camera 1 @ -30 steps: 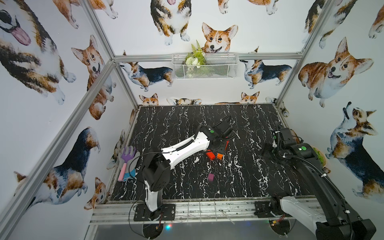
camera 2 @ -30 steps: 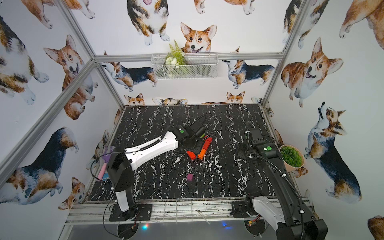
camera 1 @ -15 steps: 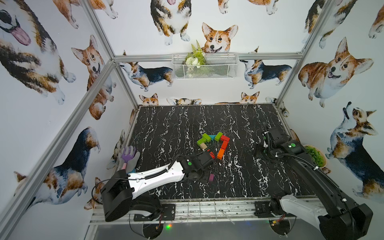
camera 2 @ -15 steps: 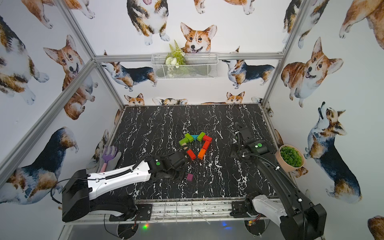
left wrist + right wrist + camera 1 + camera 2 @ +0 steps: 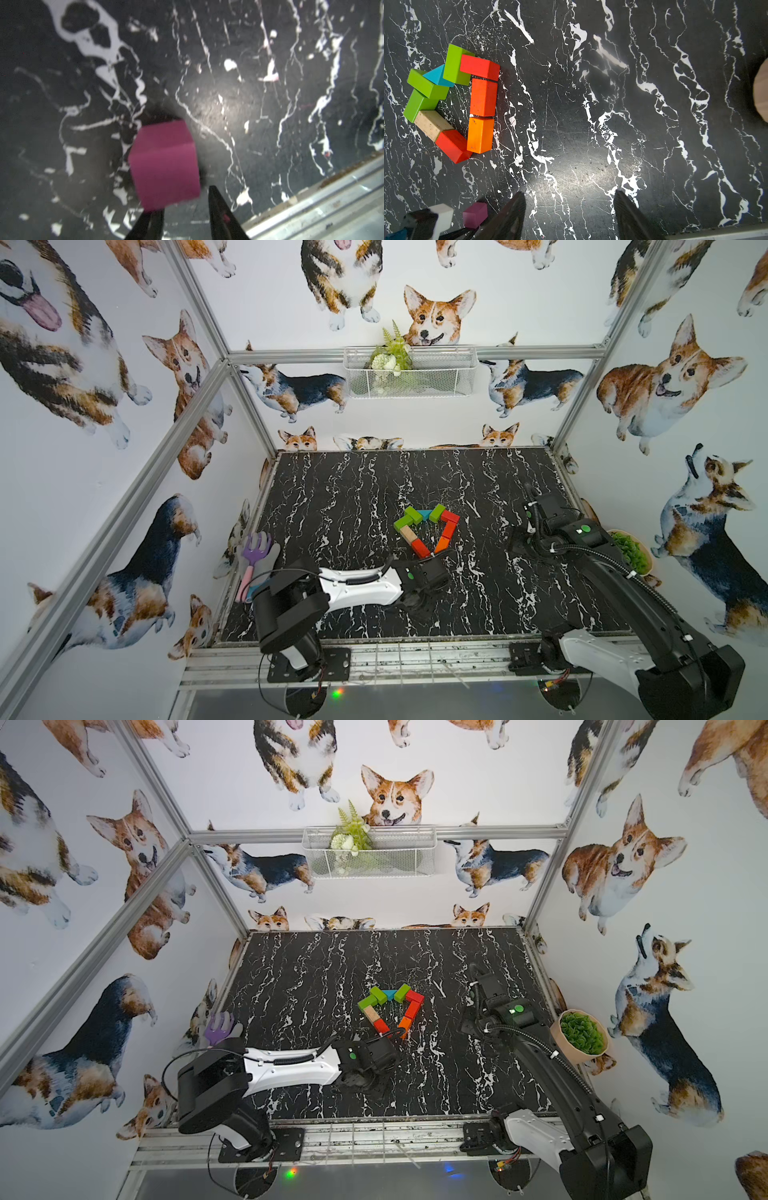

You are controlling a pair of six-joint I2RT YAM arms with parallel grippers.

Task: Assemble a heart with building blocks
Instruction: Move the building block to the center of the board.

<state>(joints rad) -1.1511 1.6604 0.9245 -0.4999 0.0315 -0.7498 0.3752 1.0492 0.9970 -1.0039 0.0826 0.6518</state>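
On the black counter (image 5: 332,497) the heart (image 5: 408,534) lies whole except its tip, open toward the arms' bases. The right claw (image 5: 569,194) hangs spread and empty well aside. The nearer left claw (image 5: 186,199), jaws apart, has the purple cube (image 5: 164,164) just beyond its tips, unclamped.

The worktop (image 5: 340,489) is black marble veined in white. The heart (image 5: 404,523) runs green and teal along its lobes — red, orange and beige down the sides. The purple cube (image 5: 164,164) reads magenta up close. The toy rake (image 5: 255,549) is purple with a pink handle. The walls (image 5: 62,489) are white — printed with tan, black and white corgis. The wire basket (image 5: 436,381) is white.
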